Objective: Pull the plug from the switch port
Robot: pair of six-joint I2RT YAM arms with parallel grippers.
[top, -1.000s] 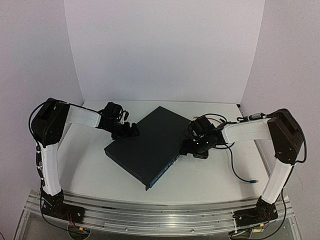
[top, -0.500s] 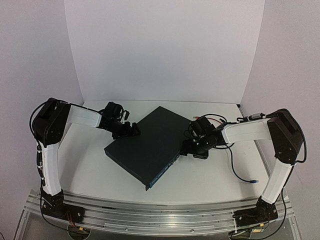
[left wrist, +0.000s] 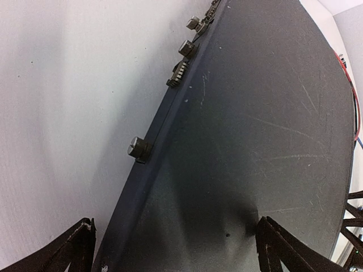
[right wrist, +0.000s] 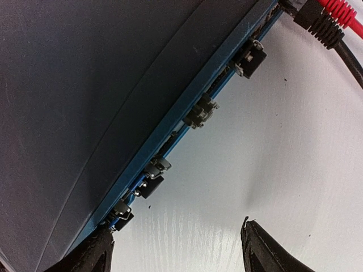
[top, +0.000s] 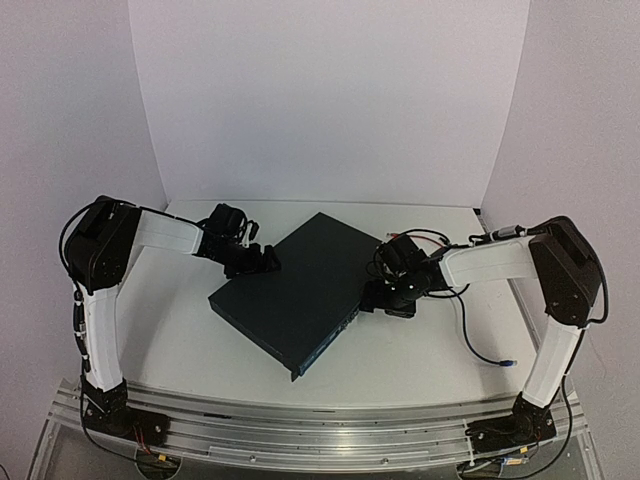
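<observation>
We note switch [top: 296, 296] flat mid-table, set diagonal, long axis near-left to far-right, port edge facing near-right. Plug [right wrist: 309, 17] at that edge's far end. Right gripper [top: 388, 298] just beside port edge, jaws apart. Left gripper [top: 262, 262] at opposite edge, jaws apart.

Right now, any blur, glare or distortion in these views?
Top external: even soft light, no glare; the switch reads as a dark slab with little detail. Left wrist: wide-angle perspective stretches the switch, and a soft shadow lies on its top near the left fingers. Right wrist: the blue edge is in focus, the right fingers are blurred at the bottom, slight grain.
</observation>
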